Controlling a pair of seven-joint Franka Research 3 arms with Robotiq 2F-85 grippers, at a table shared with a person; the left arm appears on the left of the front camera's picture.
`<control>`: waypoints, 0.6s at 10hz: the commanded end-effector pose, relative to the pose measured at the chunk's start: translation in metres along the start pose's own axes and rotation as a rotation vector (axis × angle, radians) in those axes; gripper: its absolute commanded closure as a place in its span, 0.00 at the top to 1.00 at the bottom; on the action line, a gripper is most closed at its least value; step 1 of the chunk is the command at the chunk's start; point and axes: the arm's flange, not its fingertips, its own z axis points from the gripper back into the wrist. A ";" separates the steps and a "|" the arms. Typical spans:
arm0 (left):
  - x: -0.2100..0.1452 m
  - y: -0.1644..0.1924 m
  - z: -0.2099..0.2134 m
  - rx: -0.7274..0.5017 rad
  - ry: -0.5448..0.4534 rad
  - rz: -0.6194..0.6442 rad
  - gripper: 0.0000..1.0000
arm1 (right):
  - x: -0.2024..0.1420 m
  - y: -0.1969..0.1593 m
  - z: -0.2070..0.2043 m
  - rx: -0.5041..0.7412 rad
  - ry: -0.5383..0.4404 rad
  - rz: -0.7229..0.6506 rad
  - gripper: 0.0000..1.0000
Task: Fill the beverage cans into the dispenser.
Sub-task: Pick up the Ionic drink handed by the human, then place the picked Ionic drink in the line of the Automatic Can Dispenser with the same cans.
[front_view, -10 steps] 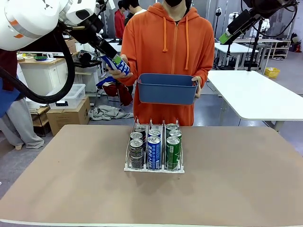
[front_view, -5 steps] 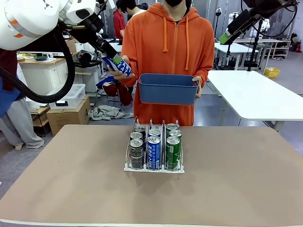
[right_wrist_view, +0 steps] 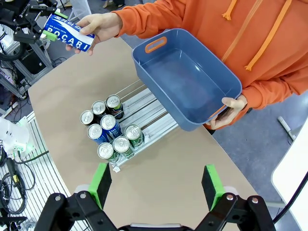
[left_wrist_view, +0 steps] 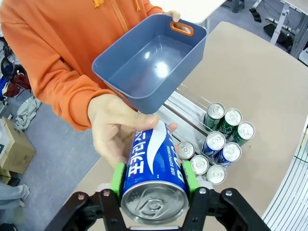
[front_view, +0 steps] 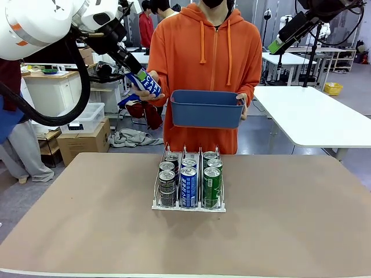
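High at the left, my left gripper (front_view: 134,70) is shut on a blue beverage can (front_view: 146,83) with white lettering, which the person's hand (front_view: 152,92) also holds. In the left wrist view the can (left_wrist_view: 153,166) sits between my green pads (left_wrist_view: 117,179), with the hand (left_wrist_view: 115,130) wrapped behind it. The dispenser (front_view: 188,207) stands at mid-table holding several cans: black (front_view: 167,180) on the left, blue (front_view: 188,186) in the middle, green (front_view: 211,185) on the right. My right gripper (right_wrist_view: 156,185) hangs open and empty high above the table, looking down on the dispenser (right_wrist_view: 149,118).
The person in an orange hoodie stands at the far edge, holding an empty blue plastic bin (front_view: 206,108) above the dispenser's back end. Bare brown tabletop (front_view: 290,220) surrounds the rack on all sides. White tables and boxes stand beyond.
My left gripper has shut on the blue can in the person's hand. The can and hand have dipped slightly. The right arm has not moved.
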 end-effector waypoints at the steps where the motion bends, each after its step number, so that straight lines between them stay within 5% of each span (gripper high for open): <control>1: 0.002 0.002 0.003 -0.005 0.054 -0.003 0.01 | 0.000 0.000 0.000 0.001 0.003 0.003 1.00; 4: 0.007 0.001 0.007 0.015 0.063 -0.006 0.00 | 0.000 0.000 0.000 0.001 0.003 0.003 1.00; 5: 0.009 0.003 0.008 0.007 0.054 0.038 0.37 | 0.000 0.000 0.000 0.001 0.003 0.003 1.00; 6: 0.003 0.000 0.004 0.009 0.040 -0.016 0.37 | 0.000 0.000 0.000 0.001 0.003 0.003 1.00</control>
